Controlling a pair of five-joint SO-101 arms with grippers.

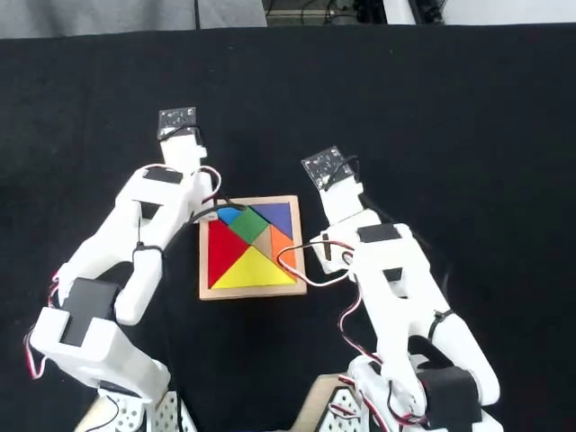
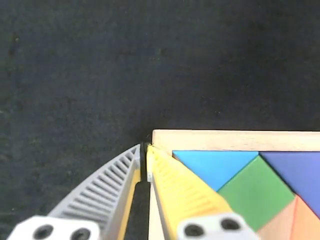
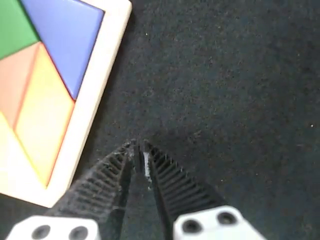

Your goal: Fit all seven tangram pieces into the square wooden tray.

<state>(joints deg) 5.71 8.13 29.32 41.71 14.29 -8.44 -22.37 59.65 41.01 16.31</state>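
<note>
Sitting mid-frame in the high view, the square wooden tray (image 1: 252, 292) looks full: the tangram pieces (image 1: 245, 270) in red, yellow, green, two blues, orange and tan lie flush inside. Being square, it has no long axis; its sides run nearly level with the frame. The left gripper (image 2: 145, 148), fingers pressed together on nothing, has its tips at the tray's upper-left corner, possibly touching the rim. The right gripper (image 3: 138, 145), likewise pressed together, rests over the black cloth (image 1: 450, 135) just beside the tray's right edge. The left arm is nearer.
</note>
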